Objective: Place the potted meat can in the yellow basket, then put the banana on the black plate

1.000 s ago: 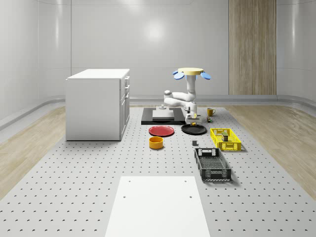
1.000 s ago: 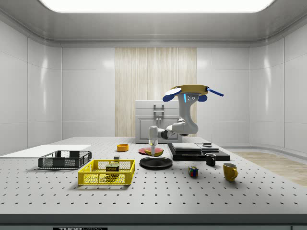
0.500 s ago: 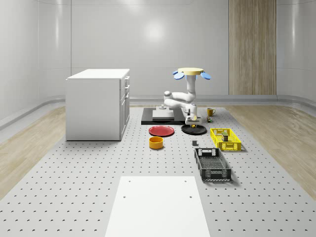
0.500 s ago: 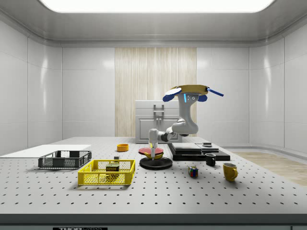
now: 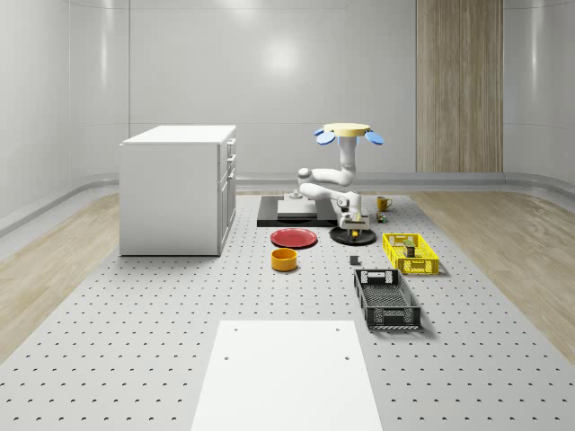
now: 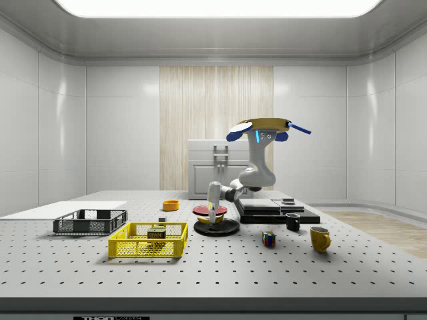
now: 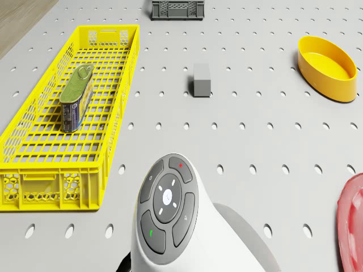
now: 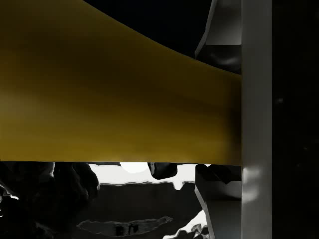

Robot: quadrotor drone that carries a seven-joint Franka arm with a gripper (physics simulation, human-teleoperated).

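The quadrotor drone with the tan disc body and blue rotors (image 5: pixel 351 133) is hovering above the far part of the perforated grey table (image 5: pixel 162 323), over the flat black platform (image 5: pixel 269 215), beside the white cabinet (image 5: pixel 178 189). Its white jointed arm (image 6: pixel 257 175) is reaching down toward the round black plate (image 6: pixel 217 228), and the gripper (image 6: pixel 212 215) is hanging just above that plate. The jaws are closed on the curved yellow banana (image 8: pixel 119 99), which is pressing against one grey finger (image 8: pixel 256 99) in the wrist view; whether the banana is touching the plate cannot be told.

The potted meat can with the olive label (image 7: pixel 76 96) is standing upright inside the long yellow mesh basket (image 7: pixel 34 187), which is sitting near the table's edge on the whole-scene view's right. A dark grey mesh crate (image 5: pixel 386 301) is sitting nearer the front edge, close to the basket. A small grey block (image 7: pixel 201 79) is resting between the basket and the shallow orange bowl (image 7: pixel 328 68). A flat red plate (image 5: pixel 294 238) is lying just beside the black one.
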